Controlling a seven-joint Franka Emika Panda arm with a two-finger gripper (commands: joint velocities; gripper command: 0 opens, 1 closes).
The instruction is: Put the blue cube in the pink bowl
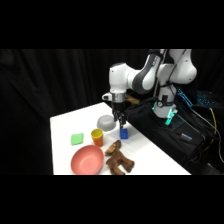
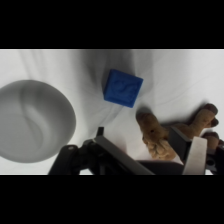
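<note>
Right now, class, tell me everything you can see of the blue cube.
The blue cube is small, solid and deep blue, with flat matte faces and crisp edges. It sits flat on the white table, directly below the gripper, which is not touching it. The grey bowl and brown plush toy lie near, apart from it.

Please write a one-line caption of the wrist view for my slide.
Wrist view: the blue cube lies on the white table between a grey bowl and a brown plush toy.

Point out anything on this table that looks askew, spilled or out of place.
Only the brown plush toy stands out: it sprawls on its side beside the pink bowl. The blue cube sits flat on the table, below the claw.
</note>
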